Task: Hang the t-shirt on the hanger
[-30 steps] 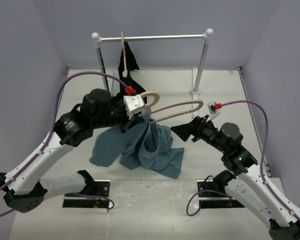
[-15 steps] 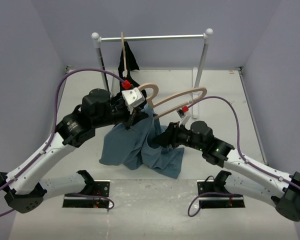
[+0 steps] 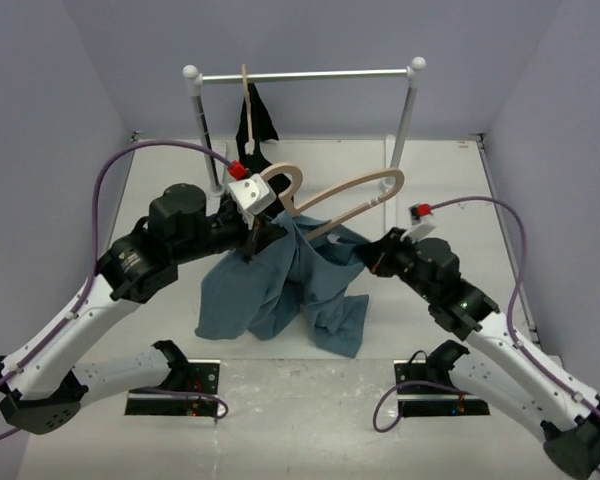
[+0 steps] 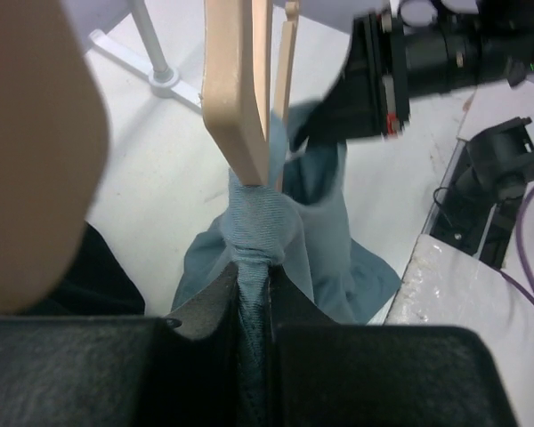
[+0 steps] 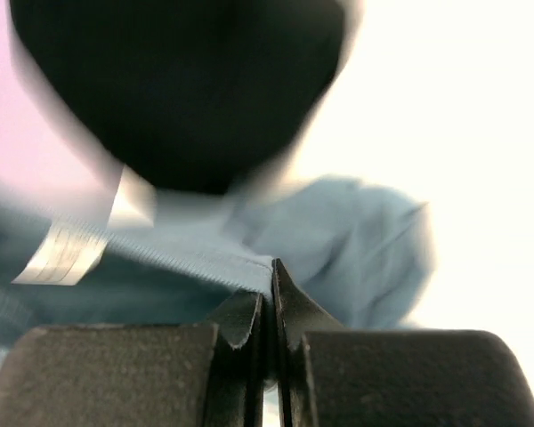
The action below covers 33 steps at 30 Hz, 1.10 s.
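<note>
The blue-grey t-shirt (image 3: 270, 290) hangs bunched between both arms above the table. My left gripper (image 3: 252, 240) is shut on a gathered ribbed part of it (image 4: 254, 294). The tan wooden hanger (image 3: 345, 195) juts up and to the right from that grip. In the left wrist view one hanger (image 4: 236, 89) arm runs down into the bunched t-shirt (image 4: 325, 222) just ahead of the jaws. My right gripper (image 3: 365, 256) is shut on a stitched edge of the t-shirt (image 5: 338, 231), pinched at the fingertips (image 5: 271, 277).
A white clothes rack (image 3: 305, 74) stands at the back, its right foot (image 3: 390, 183) on the table. A black garment (image 3: 258, 120) hangs on it from another hanger. A white label (image 5: 67, 249) shows inside the shirt. Walls close in on both sides.
My right gripper, open a second ago, reached into the shirt, shut on its edge and drew it to the right. The left arm raised and tilted the hanger a little.
</note>
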Available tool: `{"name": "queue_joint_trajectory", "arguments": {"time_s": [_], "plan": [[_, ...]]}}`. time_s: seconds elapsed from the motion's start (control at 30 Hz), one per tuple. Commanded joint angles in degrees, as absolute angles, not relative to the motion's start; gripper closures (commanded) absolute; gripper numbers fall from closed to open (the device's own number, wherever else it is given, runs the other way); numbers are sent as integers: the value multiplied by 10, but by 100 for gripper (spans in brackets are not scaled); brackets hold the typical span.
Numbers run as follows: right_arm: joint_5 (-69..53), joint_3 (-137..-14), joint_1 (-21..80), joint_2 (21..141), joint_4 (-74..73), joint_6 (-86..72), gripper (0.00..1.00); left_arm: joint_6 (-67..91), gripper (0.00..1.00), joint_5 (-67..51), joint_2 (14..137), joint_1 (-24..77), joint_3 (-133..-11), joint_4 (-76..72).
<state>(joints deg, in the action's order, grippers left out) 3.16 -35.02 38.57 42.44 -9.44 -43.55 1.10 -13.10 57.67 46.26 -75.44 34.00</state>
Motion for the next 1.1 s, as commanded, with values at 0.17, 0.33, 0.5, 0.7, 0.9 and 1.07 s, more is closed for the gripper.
{"name": "queue_joint_trajectory", "arguments": {"time_s": [0.17,0.33,0.5,0.7,0.9,1.07], "plan": [[-96,-503,76,456,-237,-280,100,-30,100,-196,453,460,-684,343],[-146,-588,-7,472,-296,-251,100,-53,100,-185,459,460,-633,396],[-199,-699,-21,518,-352,-223,100,-64,100,-196,480,461,-606,410],[-277,-692,62,516,-327,-272,100,-38,100,-181,538,461,-628,374],[-205,-706,244,540,-311,-319,100,-6,100,-246,604,460,-665,288],[-172,-763,340,607,-345,-303,99,-10,100,-339,636,461,-654,218]]}}
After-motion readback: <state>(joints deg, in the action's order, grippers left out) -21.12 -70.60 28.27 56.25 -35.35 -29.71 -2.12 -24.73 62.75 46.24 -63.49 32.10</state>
